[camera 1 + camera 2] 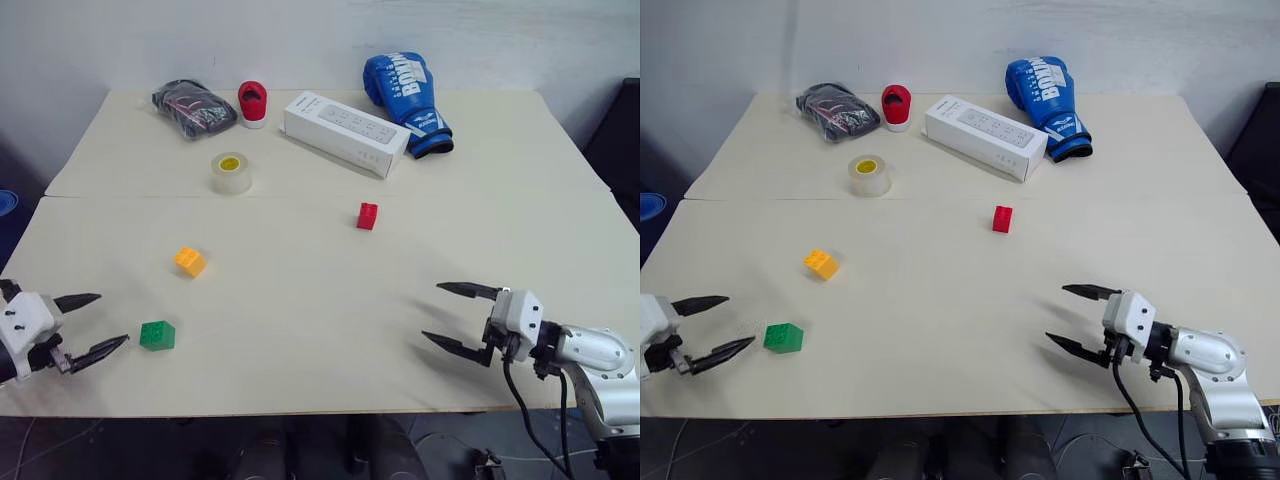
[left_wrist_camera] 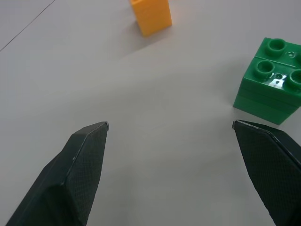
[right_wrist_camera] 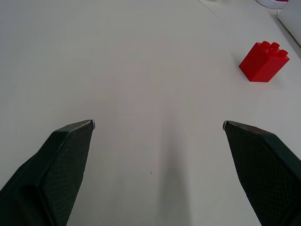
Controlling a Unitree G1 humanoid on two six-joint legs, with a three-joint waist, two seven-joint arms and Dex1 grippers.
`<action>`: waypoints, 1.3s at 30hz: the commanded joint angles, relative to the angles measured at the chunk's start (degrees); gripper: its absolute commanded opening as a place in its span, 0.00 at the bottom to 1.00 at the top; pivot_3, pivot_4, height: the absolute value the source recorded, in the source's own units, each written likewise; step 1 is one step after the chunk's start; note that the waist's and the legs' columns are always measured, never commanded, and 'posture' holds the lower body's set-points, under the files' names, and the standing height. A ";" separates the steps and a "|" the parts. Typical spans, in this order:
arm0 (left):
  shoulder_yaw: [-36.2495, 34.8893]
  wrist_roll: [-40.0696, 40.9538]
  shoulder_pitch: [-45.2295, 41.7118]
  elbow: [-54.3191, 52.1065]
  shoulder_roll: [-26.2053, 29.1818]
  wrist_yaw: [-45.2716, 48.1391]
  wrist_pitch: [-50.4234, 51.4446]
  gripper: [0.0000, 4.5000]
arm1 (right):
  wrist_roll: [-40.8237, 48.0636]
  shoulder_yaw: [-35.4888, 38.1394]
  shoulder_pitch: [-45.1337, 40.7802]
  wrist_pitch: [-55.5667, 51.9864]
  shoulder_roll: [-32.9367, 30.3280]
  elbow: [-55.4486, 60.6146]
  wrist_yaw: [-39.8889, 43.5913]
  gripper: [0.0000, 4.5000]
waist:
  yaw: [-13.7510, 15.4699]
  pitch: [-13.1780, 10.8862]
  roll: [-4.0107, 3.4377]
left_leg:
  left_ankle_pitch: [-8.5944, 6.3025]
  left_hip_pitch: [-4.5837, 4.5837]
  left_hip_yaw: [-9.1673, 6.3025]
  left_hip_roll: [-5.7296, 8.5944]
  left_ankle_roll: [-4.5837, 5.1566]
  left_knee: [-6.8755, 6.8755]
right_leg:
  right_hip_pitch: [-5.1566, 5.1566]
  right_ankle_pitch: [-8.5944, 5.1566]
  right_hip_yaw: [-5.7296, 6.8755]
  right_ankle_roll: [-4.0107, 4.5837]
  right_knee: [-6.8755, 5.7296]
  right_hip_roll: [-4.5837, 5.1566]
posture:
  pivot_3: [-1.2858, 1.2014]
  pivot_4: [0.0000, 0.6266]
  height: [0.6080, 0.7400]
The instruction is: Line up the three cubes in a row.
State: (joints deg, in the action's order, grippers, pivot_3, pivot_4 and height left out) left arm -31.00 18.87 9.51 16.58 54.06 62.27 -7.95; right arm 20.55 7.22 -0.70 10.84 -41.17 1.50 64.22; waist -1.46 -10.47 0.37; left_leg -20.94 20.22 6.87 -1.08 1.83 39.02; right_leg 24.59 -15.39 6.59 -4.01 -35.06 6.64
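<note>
Take the clear tape roll (image 1: 231, 172), a glossy ring with a yellow core, as your landmark on the matte cream table (image 1: 300, 320). The orange-yellow cube (image 1: 189, 261) sits nearer you than the roll and slightly to its left; the green cube (image 1: 157, 335), smooth moulded plastic with round studs on top, lies nearer still, well apart from the roll. The red cube (image 1: 367, 216) stands to the roll's right and a little nearer you (so the three form a loose scatter, not a row). Your left gripper (image 1: 88, 324) hangs just left of the green cube, its tapered black textured fingers spread wide and holding nothing. Your right gripper (image 1: 455, 318) hovers far right of the roll, near the table's front edge, likewise spread wide and empty.
</note>
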 commanded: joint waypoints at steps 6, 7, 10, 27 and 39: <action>-3.44 10.75 0.88 -8.11 0.88 3.38 15.48 0.99 | 5.50 5.59 4.75 -6.47 3.35 9.07 -8.66 1.00 | 0.09 0.00 0.00 | 0.00 0.00 0.00 -0.01 0.00 0.00 | 0.00 0.00 0.00 0.00 -0.02 -0.01 | 0.52 0.24 1.00; -3.91 13.44 0.60 -11.26 1.24 3.38 19.33 0.99 | 6.87 7.82 7.05 -7.44 4.56 10.14 -10.82 1.00 | 0.25 0.00 0.00 | 0.00 0.02 -0.03 -0.01 -0.01 0.00 | -0.02 0.00 0.01 0.00 -0.02 -0.01 | 0.52 0.24 1.00; -3.88 16.71 -1.64 -19.31 0.63 1.94 22.93 0.99 | 8.42 13.04 12.87 -8.23 7.89 12.23 -15.78 1.00 | 1.35 0.01 0.01 | -0.01 0.02 -0.07 0.01 -0.01 0.01 | -0.06 0.00 -0.01 0.00 0.04 0.00 | 0.52 0.24 1.00; 8.70 13.99 -13.69 -22.83 -4.10 0.68 22.70 0.99 | -6.45 -3.73 -5.43 -16.28 26.30 8.64 -37.80 1.00 | -0.31 0.08 -0.15 | 0.16 0.01 0.17 -0.08 -0.28 0.06 | 0.33 -0.12 -0.28 0.19 -0.63 -0.23 | 0.52 0.24 1.00; 9.37 14.72 -15.30 -26.56 -5.03 -1.30 24.74 0.99 | -15.52 -4.13 -34.96 -10.65 43.70 -20.08 -61.59 1.00 | -1.00 0.11 -0.08 | 0.40 0.52 0.19 -0.05 -0.26 0.10 | 0.84 -0.13 -0.26 0.21 -0.85 -0.29 | 0.52 0.24 1.00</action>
State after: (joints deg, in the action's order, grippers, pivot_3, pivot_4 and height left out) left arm -20.29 32.54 -5.39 -7.94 48.55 61.34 16.76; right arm 5.52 2.71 -34.71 -2.01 2.39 -17.81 3.63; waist -2.46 -10.36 0.29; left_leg -20.53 20.75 7.06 -1.11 1.59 39.13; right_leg 25.43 -15.52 6.32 -3.80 -35.89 6.36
